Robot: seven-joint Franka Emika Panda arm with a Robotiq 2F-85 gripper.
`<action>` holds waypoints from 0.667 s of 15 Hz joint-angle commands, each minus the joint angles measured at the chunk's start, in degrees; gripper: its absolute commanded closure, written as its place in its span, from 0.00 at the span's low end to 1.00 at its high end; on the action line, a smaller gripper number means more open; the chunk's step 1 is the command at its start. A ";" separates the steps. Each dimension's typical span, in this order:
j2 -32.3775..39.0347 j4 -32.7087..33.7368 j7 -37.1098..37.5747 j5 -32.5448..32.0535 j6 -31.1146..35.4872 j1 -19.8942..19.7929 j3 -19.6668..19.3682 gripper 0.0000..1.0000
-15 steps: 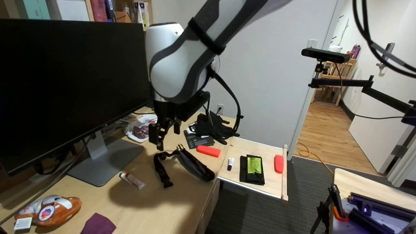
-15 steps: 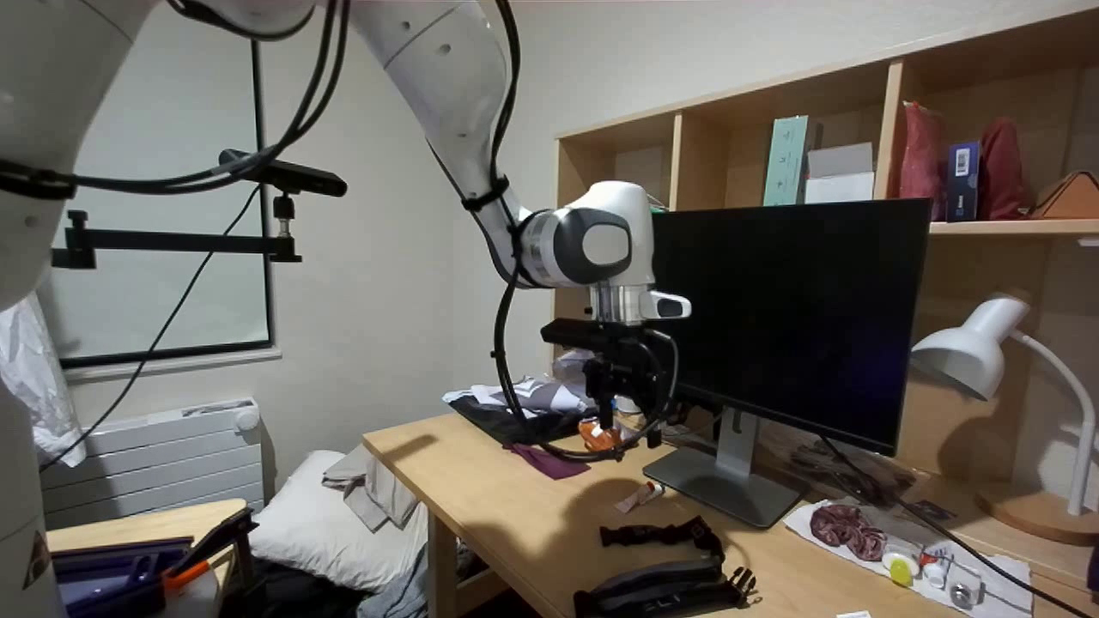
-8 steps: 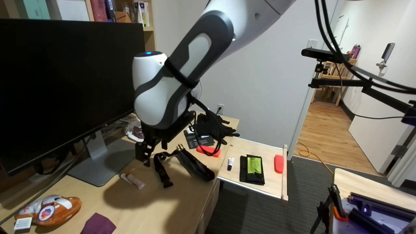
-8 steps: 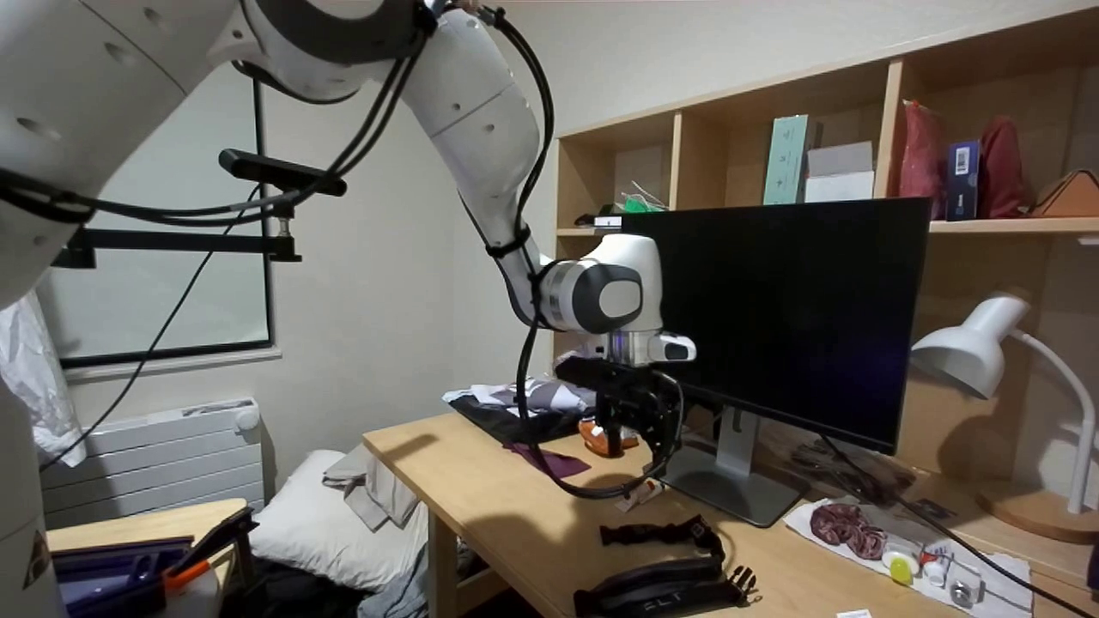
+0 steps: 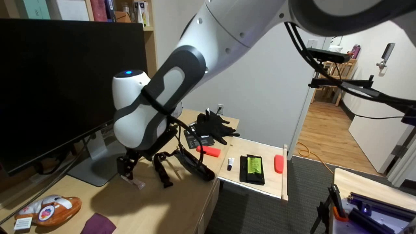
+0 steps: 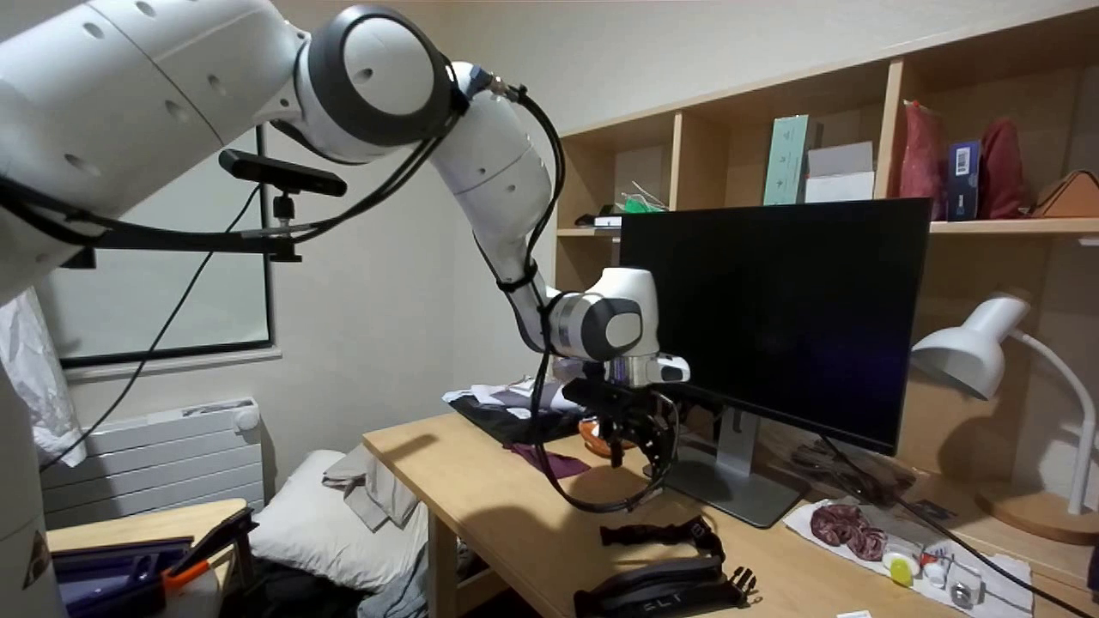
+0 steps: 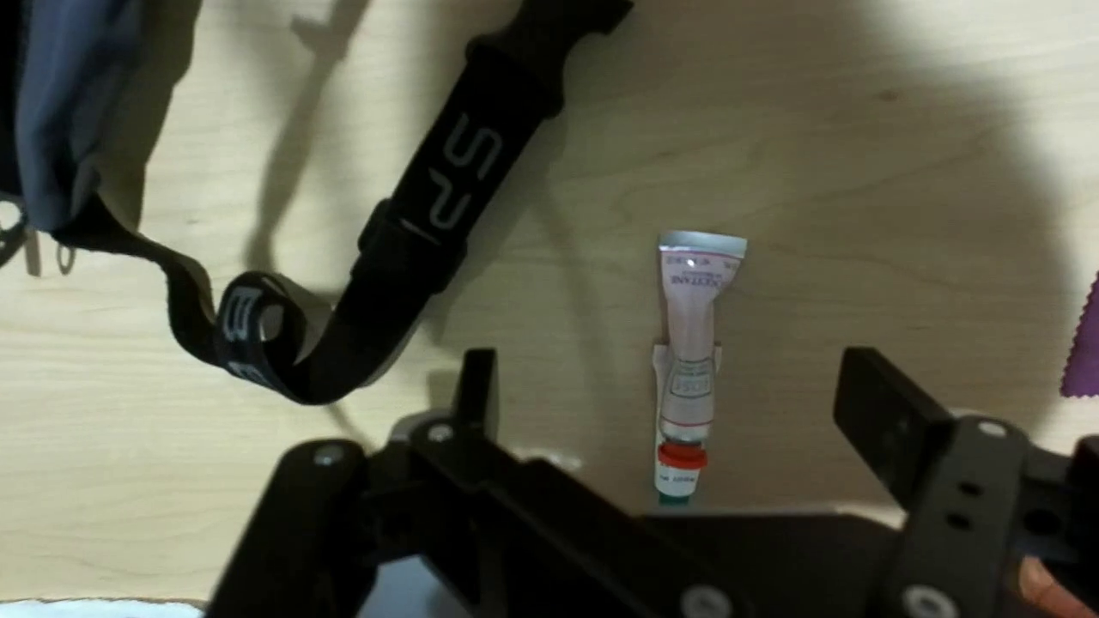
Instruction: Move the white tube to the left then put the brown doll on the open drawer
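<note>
Spread and empty, the gripper (image 7: 671, 373) hangs over pale tubes (image 7: 689, 343), well in from the desk's (image 5: 139, 214) front edge: likely light, squashy, slick (the doll (image 5: 65, 212), near the back edge, looks grippier); pinch mid-body.

On the wooden desk (image 5: 139, 211), in an exterior view, lay an unbuckled black belt pouch (image 5: 194, 166); a red-orange bar (image 5: 211, 151) sat near it between one and two o'clock, black gloves (image 5: 214, 127) farther out at one, a purple cloth (image 5: 98, 224) well apart at eight, and a dark-screened monitor (image 5: 68, 91) stood at ten

In an exterior view, read from its centre, a white lamp (image 6: 966, 348) stood at three, a radiator (image 6: 154, 468) at eight, and, too small to be sure of, probably maroon scrunchies (image 6: 831, 524) at four
</note>
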 commanded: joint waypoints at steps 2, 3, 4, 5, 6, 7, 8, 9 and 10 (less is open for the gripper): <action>1.60 1.97 1.24 0.44 -0.08 0.69 -0.74 0.00; 1.96 2.44 1.43 0.45 -0.08 0.71 -0.80 0.00; 2.07 2.60 1.51 0.46 -0.08 0.70 -0.86 0.00; 2.06 2.65 1.56 0.46 -0.08 0.70 -0.89 0.00; 2.74 3.18 1.33 0.93 0.10 0.22 -0.54 0.00; 3.66 3.71 0.56 1.33 1.04 -0.40 0.07 0.00; 4.04 3.95 0.74 1.07 1.56 -0.21 -0.15 0.00; 4.71 4.50 0.31 0.97 1.61 -0.28 -0.02 0.00; 5.26 4.92 0.34 0.76 1.54 -0.16 -0.28 0.00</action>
